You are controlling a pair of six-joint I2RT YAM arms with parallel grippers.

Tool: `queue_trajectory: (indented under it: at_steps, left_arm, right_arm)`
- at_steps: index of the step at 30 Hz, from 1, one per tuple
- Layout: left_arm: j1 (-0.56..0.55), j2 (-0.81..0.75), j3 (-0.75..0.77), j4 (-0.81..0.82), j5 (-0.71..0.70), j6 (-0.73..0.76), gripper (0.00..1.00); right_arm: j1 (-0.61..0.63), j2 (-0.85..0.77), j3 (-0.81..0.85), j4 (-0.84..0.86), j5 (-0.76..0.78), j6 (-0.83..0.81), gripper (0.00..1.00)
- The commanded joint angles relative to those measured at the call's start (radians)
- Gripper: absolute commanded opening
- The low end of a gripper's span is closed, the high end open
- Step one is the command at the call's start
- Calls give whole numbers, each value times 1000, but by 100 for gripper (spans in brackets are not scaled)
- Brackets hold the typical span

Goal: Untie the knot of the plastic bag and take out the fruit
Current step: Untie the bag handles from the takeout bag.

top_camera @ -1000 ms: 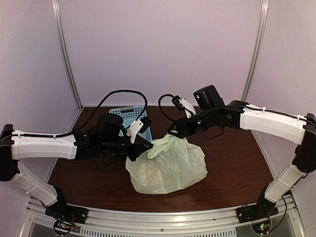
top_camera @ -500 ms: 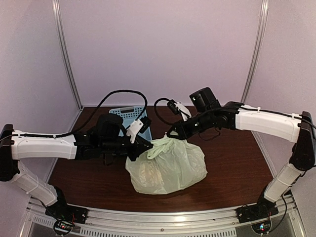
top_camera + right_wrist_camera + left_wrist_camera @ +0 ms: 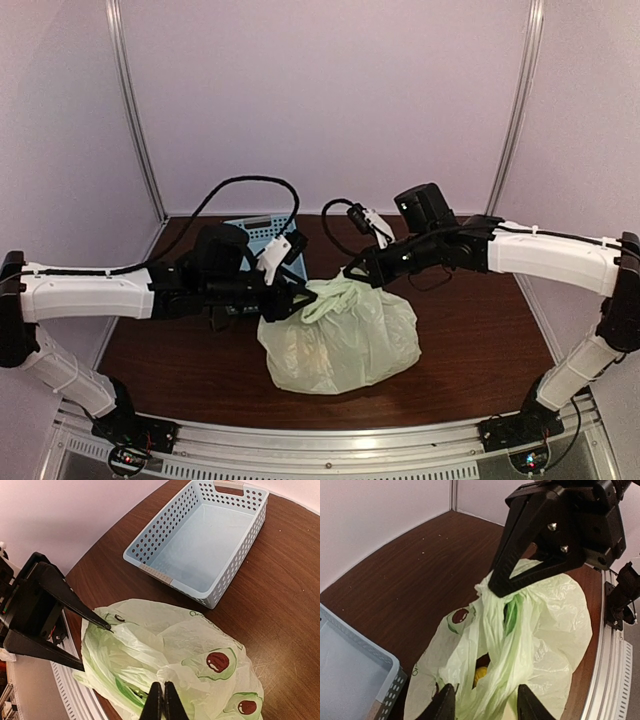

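Well, one plastic bag (image 3: 345, 340) sits near the middle of the table (image 3: 480, 330), with two grippers at its top and one light blue basket (image 3: 239, 555) behind it toward 11 o'clock. The right gripper (image 3: 160, 696) has its fingers pressed together on a fold of plastic at the bag's 12 o'clock edge, pinching it. The left gripper (image 3: 486, 704) meets the bag at about 10 o'clock. Its fingers stand wide apart, with a bunched strip of the bag's mouth running between them, and they clamp nothing. In the left wrist view the mouth gapes just ahead of those fingers, and one yellow fruit (image 3: 480, 675) shows in the gap. Other pieces cannot be counted through the plastic. Two dark red marks (image 3: 217, 661) show on the bag's side in the right wrist view.
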Motion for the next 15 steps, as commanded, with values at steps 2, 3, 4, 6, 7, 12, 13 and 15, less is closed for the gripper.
queue_trajectory:
  at_steps: [2, 3, 4, 6, 7, 12, 13, 15]
  left_arm:
    - [4, 17, 101, -7, 42, 54, 50]
    - [6, 29, 117, -11, 52, 57, 50]
    - [5, 40, 132, -13, 65, 60, 51]
    - [3, 63, 157, -11, 92, 61, 51]
    - [3, 73, 168, -8, 98, 61, 52]
    - [3, 106, 172, 17, 106, 51, 57]
    - [1, 111, 169, 25, 109, 45, 58]
    - [-2, 124, 162, 38, 115, 33, 59]
  right_arm:
    - [2, -31, -25, 51, 2, 24, 0]
    - [2, -31, -26, 50, 2, 24, 0]
    - [2, -32, -25, 51, 2, 24, 0]
    - [2, -32, -27, 53, 2, 24, 0]
    - [2, -33, -28, 53, 2, 24, 0]
    - [2, -34, -31, 59, 7, 25, 0]
    - [2, -34, -33, 63, 6, 27, 0]
    - [2, -33, -36, 73, 1, 32, 0]
